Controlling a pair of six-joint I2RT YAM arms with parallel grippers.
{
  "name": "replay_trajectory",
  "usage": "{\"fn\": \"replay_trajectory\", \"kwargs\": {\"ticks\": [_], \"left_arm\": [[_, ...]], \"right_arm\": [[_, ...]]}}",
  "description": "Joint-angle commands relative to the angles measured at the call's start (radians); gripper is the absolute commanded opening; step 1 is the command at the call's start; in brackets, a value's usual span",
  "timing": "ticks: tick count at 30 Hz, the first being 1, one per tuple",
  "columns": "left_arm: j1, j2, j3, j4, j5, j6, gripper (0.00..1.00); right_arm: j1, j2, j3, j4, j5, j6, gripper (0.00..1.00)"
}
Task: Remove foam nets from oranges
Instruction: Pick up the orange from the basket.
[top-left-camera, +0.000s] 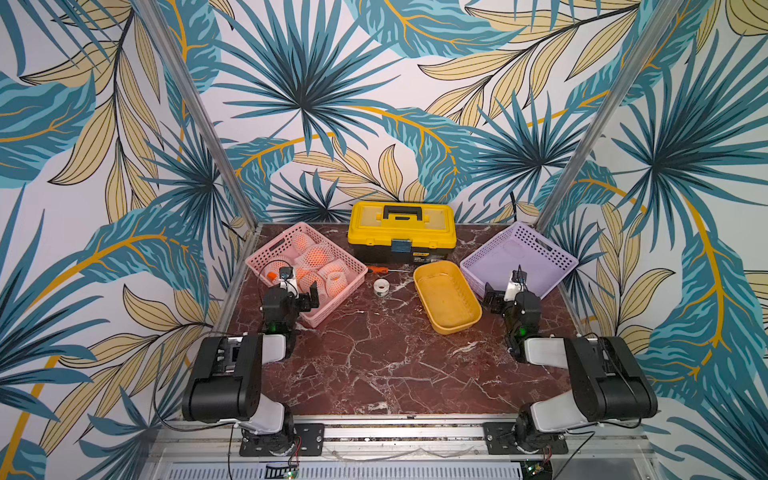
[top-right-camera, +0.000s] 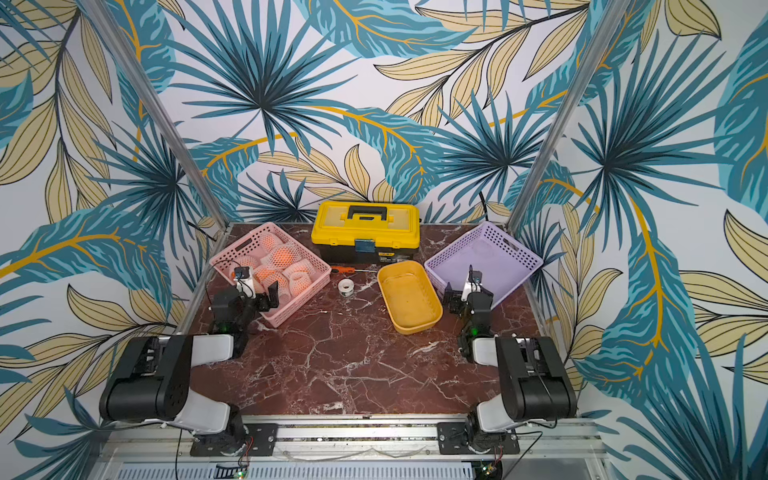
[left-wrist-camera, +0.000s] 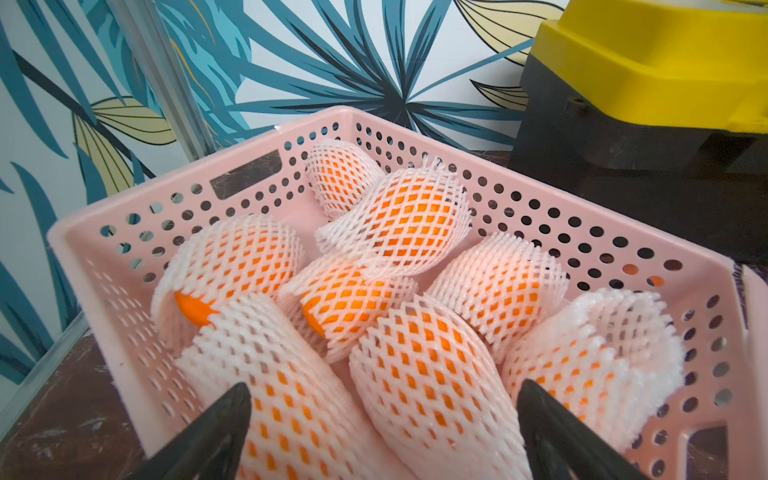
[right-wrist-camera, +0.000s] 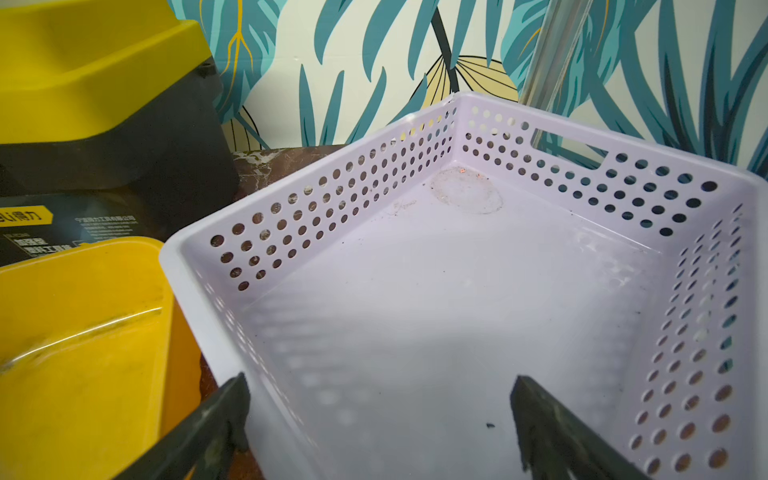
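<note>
Several oranges (left-wrist-camera: 191, 309), each sleeved in a foam net (left-wrist-camera: 415, 374), fill the pink basket (left-wrist-camera: 540, 187) at the table's left. The sleeves lie on their sides, their long axes crossing every way. Above them the left gripper (left-wrist-camera: 382, 386) hangs spread and empty. The right gripper (right-wrist-camera: 380, 379) gapes, empty, over the purple basket (right-wrist-camera: 415, 291).

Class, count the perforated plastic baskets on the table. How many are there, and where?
2. The pink basket, back left, holds the netted oranges; the purple basket, back right, is empty. None appears hidden.
</note>
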Motion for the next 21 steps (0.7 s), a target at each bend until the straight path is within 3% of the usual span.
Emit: {"fn": "replay_trajectory", "kwargs": {"ticks": [1,21], "left_arm": [[0.004,0.005,0.005,0.0,0.008,-0.006,1.0],[0.016,0.003,0.004,0.0,0.032,-0.01,0.99]], "right_arm": [[-0.004,0.005,0.005,0.001,-0.018,-0.013,1.0],[-0.004,0.007,0.006,-0.003,-0.02,-0.012,0.99]]}}
